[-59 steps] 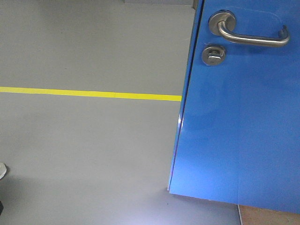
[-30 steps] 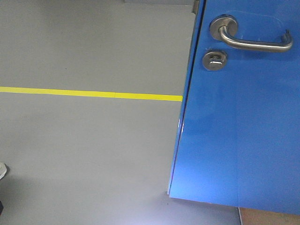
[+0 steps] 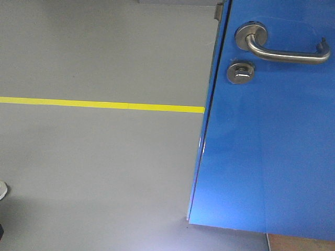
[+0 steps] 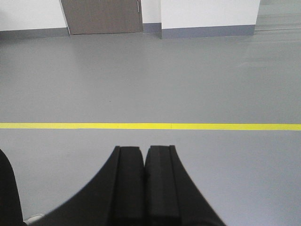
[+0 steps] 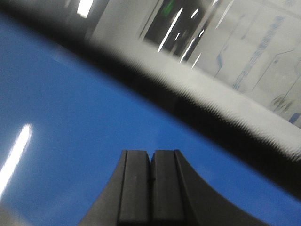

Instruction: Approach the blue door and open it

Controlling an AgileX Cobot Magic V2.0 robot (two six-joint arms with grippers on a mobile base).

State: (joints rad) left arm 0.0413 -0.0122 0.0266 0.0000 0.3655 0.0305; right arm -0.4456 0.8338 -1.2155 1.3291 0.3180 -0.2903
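The blue door (image 3: 267,146) fills the right half of the front view, swung ajar, its left edge running down from the top centre. Its silver lever handle (image 3: 285,52) and round lock (image 3: 240,72) sit at the upper right. No gripper shows in the front view. In the left wrist view my left gripper (image 4: 144,153) is shut and empty, pointing over open grey floor. In the right wrist view my right gripper (image 5: 150,154) is shut and empty, close against the door's glossy blue surface (image 5: 70,141).
Grey floor (image 3: 94,172) lies left of the door, crossed by a yellow line (image 3: 99,105), which also shows in the left wrist view (image 4: 150,126). A brown door (image 4: 101,16) and white walls stand far ahead. A white shoe tip (image 3: 2,189) sits at the left edge.
The door's handle and lock have shifted slightly right and down in the front view; the door's bottom edge sits a little lower.
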